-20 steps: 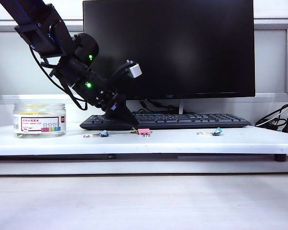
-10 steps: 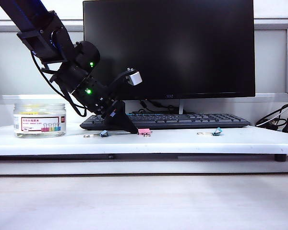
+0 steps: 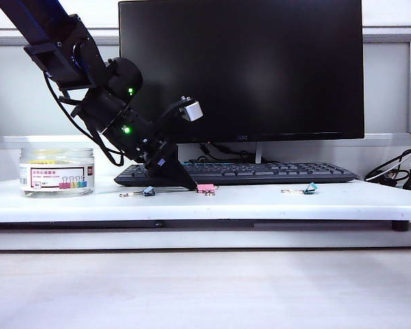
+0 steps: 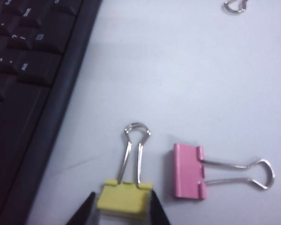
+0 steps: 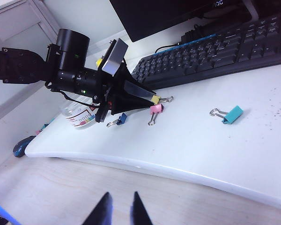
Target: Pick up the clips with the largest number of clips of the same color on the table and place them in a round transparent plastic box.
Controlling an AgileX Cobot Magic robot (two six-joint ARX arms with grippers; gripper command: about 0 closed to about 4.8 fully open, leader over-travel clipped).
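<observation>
Yellow clip [image 4: 124,200]: on the surface [image 4: 215,84], beside the keyboard [image 4: 23,70] and pink clip [image 4: 188,171].
Left tool [image 4: 123,208]: fingers flank the clip, gap still visible.
Right tool [image 5: 118,208]: parted, empty, well away.
Risk: off-centre squeeze could flick the clip against the pink one.

We see an office desk set up as a robot test station. Behind the left gripper [image 3: 185,184] a black keyboard [image 3: 260,172] lies under a dark monitor [image 3: 240,68]. Coloured binder clips [image 5: 154,108] lie beside its tip on the white desktop [image 3: 260,205], cables [image 3: 390,171] far off.
</observation>
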